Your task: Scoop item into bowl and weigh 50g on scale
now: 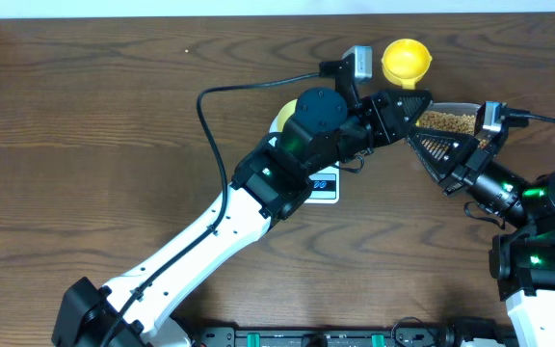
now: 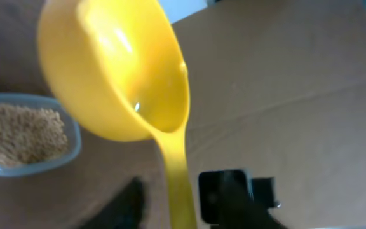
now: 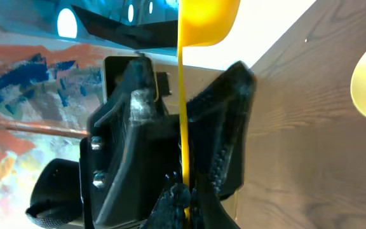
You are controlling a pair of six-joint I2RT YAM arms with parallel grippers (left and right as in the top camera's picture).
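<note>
Your R claw (image 3: 184, 205) looked shut on the end of the scoop (image 1: 406, 61) handle. Your L claw (image 1: 408, 108) sat further up the same handle w/ jaws either side. One of its fingers (image 2: 224, 194) was against the handle, w/ a gap on the other side, so can't tell if it gripped. The scoop cup was just beyond the clear tub (image 2: 75, 137). All beans (image 2: 21, 133) seen were in that tub. The bowl (image 1: 282, 116) and scale (image 1: 326, 183) were left of the tub, mostly hidden under your L arm; can't tell if the bowl was on the scale.
</note>
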